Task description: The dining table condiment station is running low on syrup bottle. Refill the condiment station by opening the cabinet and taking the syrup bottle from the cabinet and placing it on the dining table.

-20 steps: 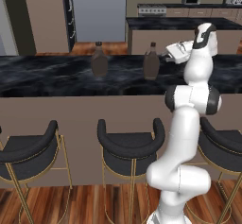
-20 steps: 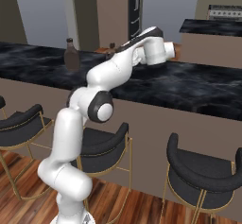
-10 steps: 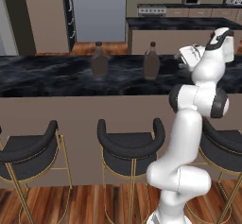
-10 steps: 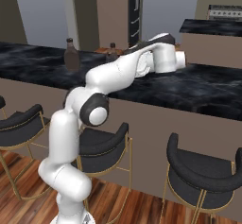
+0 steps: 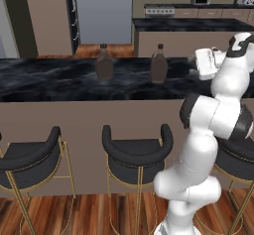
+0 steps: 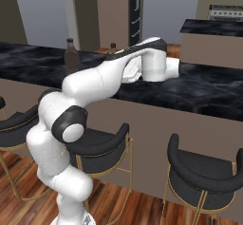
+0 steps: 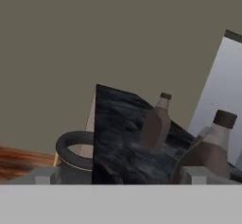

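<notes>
Two dark brown, round-bodied syrup bottles with narrow necks and dark caps are seen upright on the long black white-veined marble bench (image 5: 49, 80) in the left base view: one at upper centre (image 5: 104, 63), the other (image 5: 158, 64) to its right, well apart from it. The claw (image 5: 204, 63) is held at the right of that frame above the bench top, apart from the nearer bottle; its jaws are spread wide and nothing is held. In the right base view, the nearer bottle is largely hidden behind the white arm (image 6: 109, 77). In the hand view, both bottles appear at right, and a black round-backed bar stool (image 7: 75, 154) is visible at lower left.
</notes>
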